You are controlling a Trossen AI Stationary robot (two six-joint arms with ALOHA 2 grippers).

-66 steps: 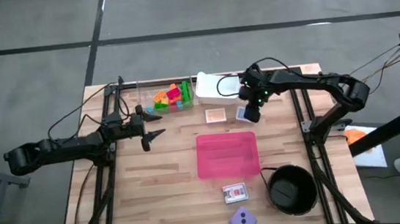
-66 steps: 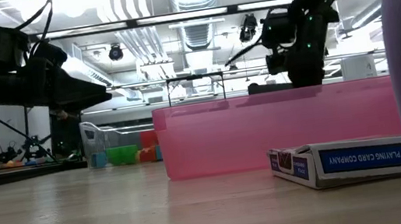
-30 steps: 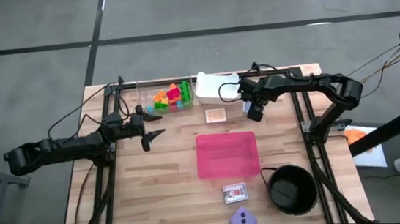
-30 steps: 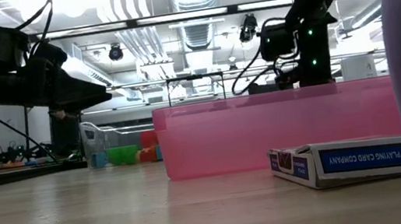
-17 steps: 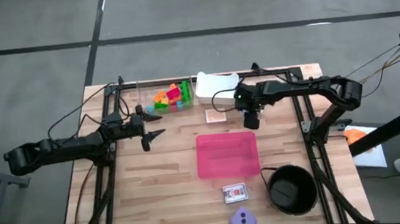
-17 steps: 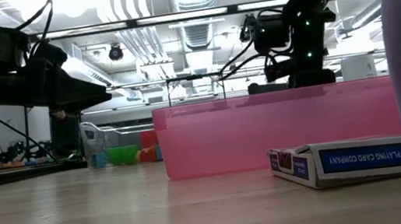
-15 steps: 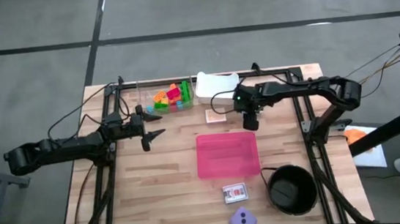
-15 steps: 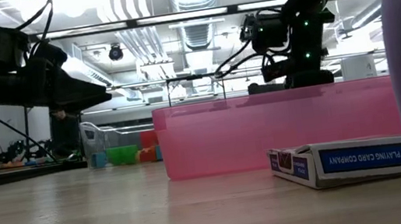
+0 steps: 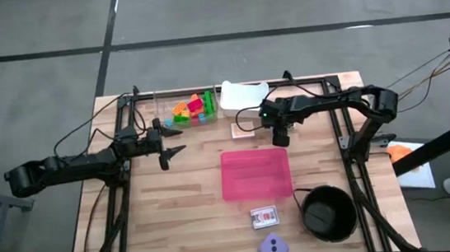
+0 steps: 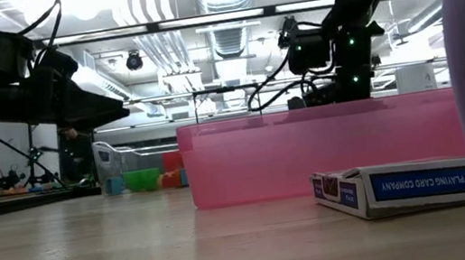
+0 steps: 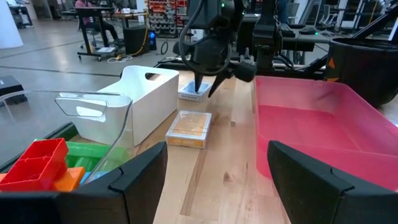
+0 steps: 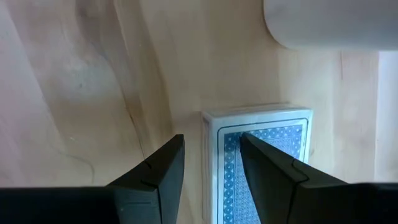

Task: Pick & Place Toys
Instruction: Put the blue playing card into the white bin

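High view: the right gripper (image 9: 279, 136) has lowered and turned almost in place and now hangs just past the pink tray's (image 9: 254, 174) far edge, near the white bin (image 9: 243, 96). The left gripper (image 9: 171, 151) hasn't budged, parked left of centre, jaws spread wide and empty. The bricks (image 9: 192, 108) sit in the clear box at the far edge; the lilac die (image 9: 274, 248) rests at the near edge, beside a card box (image 9: 264, 216) and the black bowl (image 9: 328, 212).

Low view: the right gripper (image 10: 330, 48) has moved lower behind the tray wall; the bricks (image 10: 144, 179) show far off.

Left wrist view: the right gripper (image 11: 205, 84) points down at a blue card deck (image 11: 193, 92), with an orange deck (image 11: 189, 127) nearer.

Right wrist view: jaws partly open over the blue deck (image 12: 261, 158), one finger (image 12: 268, 171) across it; I cannot tell if they grip it.

Pale wood counter (image 9: 176, 222); grey floor, open workshop beyond.
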